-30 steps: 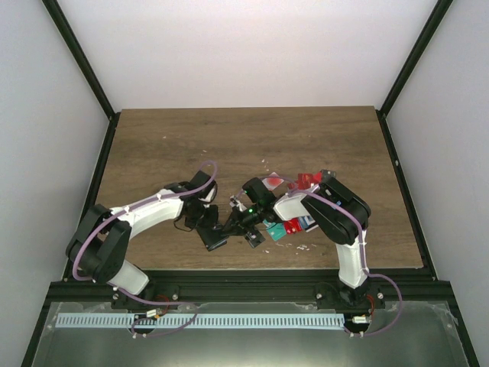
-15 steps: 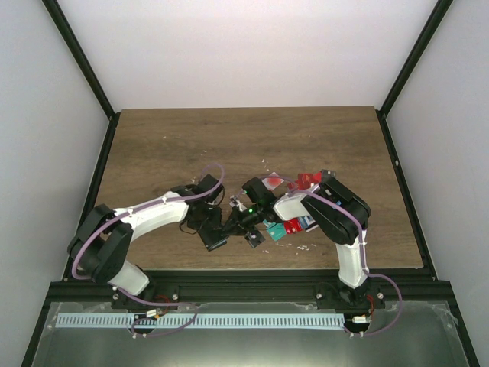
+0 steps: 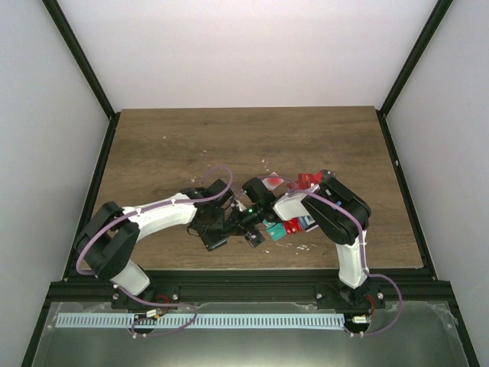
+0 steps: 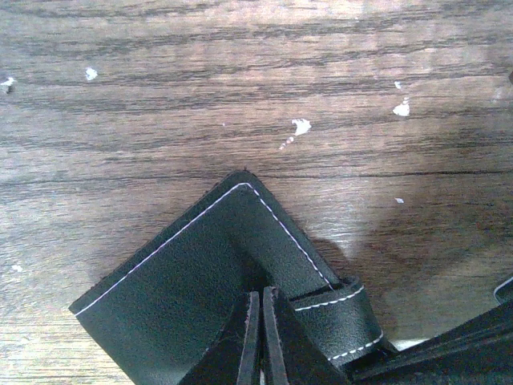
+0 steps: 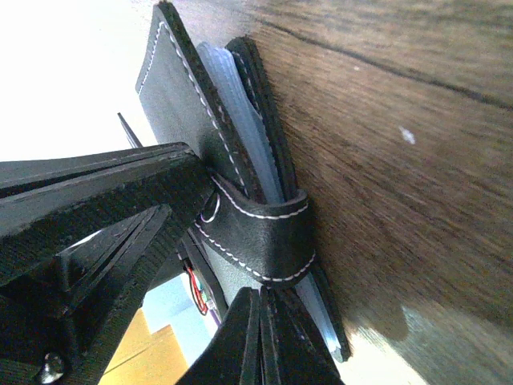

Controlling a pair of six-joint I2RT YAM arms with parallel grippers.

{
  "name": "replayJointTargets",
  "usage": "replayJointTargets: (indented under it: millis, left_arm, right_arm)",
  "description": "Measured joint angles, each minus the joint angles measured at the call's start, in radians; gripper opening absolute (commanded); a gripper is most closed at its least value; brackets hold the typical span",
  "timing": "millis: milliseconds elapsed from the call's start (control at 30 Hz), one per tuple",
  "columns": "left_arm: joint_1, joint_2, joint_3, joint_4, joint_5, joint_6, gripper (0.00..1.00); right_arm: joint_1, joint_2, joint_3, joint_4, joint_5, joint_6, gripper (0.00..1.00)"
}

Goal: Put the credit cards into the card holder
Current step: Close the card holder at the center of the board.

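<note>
left gripper [image 4: 260,337] shut, tips down on the card holder [image 4: 184,281] near the table's [image 4: 240,64] front edge, likely pinning it flat. right gripper [image 5: 258,337] also shut, at the snap tab [image 5: 268,233], probably to work it open. credit cards [image 3: 292,226] lie loose just beside. against a second ago, the left arm has swung inward; the holder hasn't moved.

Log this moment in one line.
left gripper: shut, at card holder | right gripper: shut, at snap tab | credit cards: loose pile

Matt grained black leather card holder [image 4: 172,309], white-stitched, on worn wood-grain table [image 4: 160,96]
</note>
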Motion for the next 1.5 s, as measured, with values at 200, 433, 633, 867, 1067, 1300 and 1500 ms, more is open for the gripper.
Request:
replayJointTargets:
  millis: [200,433,633,867,1067,1300,1500]
  left_arm:
    - [-0.047,0.010,0.001,0.000,-0.065,-0.035,0.04]
    - [-0.114,0.002,-0.008,0.000,-0.154,-0.077,0.04]
    - [-0.164,0.001,-0.026,0.006,-0.200,-0.102,0.04]
    - [-0.262,0.043,-0.010,-0.017,-0.285,-0.108,0.04]
    - [-0.291,0.074,0.001,-0.041,-0.348,-0.103,0.04]
    - [-0.323,0.085,-0.008,-0.038,-0.394,-0.095,0.04]
    - [-0.350,0.083,0.015,-0.085,-0.395,-0.098,0.16]
  right_arm:
    - [0.001,-0.005,0.000,-0.007,0.008,-0.008,0.01]
    - [0.003,-0.018,0.001,-0.033,0.027,-0.024,0.01]
    - [-0.005,-0.027,-0.009,-0.039,0.024,-0.023,0.01]
    - [-0.041,-0.044,-0.042,-0.044,-0.024,-0.025,0.08]
    - [-0.098,-0.111,-0.119,-0.068,-0.018,-0.047,0.10]
    - [-0.215,-0.212,-0.184,-0.161,-0.011,-0.101,0.10]
    - [-0.266,-0.246,-0.143,-0.259,-0.005,-0.164,0.10]
